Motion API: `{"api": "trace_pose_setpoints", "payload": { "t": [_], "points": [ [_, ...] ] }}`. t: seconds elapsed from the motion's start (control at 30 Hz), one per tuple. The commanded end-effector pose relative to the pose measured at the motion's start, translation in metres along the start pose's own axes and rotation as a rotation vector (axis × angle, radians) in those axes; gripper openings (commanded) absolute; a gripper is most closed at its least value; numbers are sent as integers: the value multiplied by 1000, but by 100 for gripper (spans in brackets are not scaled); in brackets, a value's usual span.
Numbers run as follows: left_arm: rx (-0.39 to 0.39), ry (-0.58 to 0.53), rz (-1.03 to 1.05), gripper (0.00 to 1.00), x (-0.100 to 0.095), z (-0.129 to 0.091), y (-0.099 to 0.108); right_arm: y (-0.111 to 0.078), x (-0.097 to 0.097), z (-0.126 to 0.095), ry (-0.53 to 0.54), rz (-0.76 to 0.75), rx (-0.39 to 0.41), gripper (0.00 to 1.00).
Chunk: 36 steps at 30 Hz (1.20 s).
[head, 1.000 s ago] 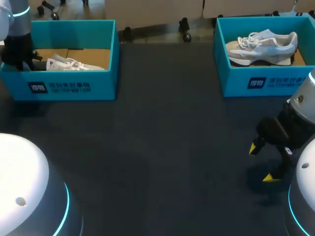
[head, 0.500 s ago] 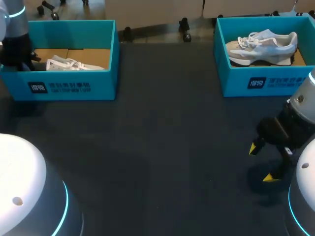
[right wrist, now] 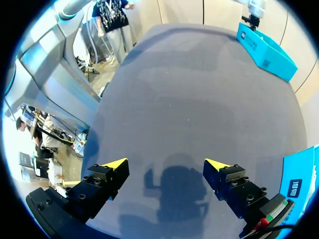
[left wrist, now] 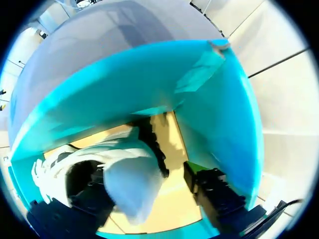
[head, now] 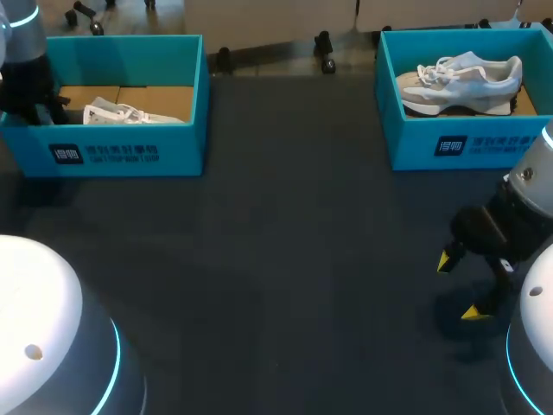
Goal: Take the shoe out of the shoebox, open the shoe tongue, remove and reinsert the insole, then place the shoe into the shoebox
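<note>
Judged last step, shoe placement: find shoe [head: 130,113] lying inside left box [head: 130,154], left gripper [left wrist: 144,174] down in that box astride heel, released, no longer pinching; right gripper [right wrist: 165,164] spread, well apart from box; next, finish opening, lift empty gripper clear of box wall.

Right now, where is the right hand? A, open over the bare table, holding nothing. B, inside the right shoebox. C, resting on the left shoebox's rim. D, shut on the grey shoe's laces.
A: the right hand hangs open over the dark table, and the right wrist view shows only tabletop between its two yellow tips.
</note>
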<state>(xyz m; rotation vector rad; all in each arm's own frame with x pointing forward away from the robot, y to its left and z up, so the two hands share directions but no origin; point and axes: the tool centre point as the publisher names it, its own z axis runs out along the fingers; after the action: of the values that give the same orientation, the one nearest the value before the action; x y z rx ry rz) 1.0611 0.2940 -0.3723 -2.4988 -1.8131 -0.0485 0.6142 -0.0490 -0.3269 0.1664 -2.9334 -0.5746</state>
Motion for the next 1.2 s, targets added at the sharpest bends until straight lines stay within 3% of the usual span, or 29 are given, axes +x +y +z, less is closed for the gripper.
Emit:
{"api": "trace_pose_setpoints", "payload": {
  "t": [0.03,0.23,0.5,0.73,0.97,1.2],
  "points": [
    [-25,-7,10,99,-1,-17,-13,0,1,1,-2,-1,2,100],
    [-46,-30,4,100,-7,-41,-17,0,1,1,-2,-1,2,100],
    [-68,-44,-41,100,-14,-91,-21,0,1,1,-2,-1,2,100],
    [-67,-17,-64,100,-12,-128,-39,0,1,1,-2,-1,2,100],
    [-73,-37,-87,100,-12,-149,-61,0,1,1,-2,-1,2,100],
    [-73,-17,-108,100,-14,-161,-64,0,1,1,-2,-1,2,100]
  ]
}}
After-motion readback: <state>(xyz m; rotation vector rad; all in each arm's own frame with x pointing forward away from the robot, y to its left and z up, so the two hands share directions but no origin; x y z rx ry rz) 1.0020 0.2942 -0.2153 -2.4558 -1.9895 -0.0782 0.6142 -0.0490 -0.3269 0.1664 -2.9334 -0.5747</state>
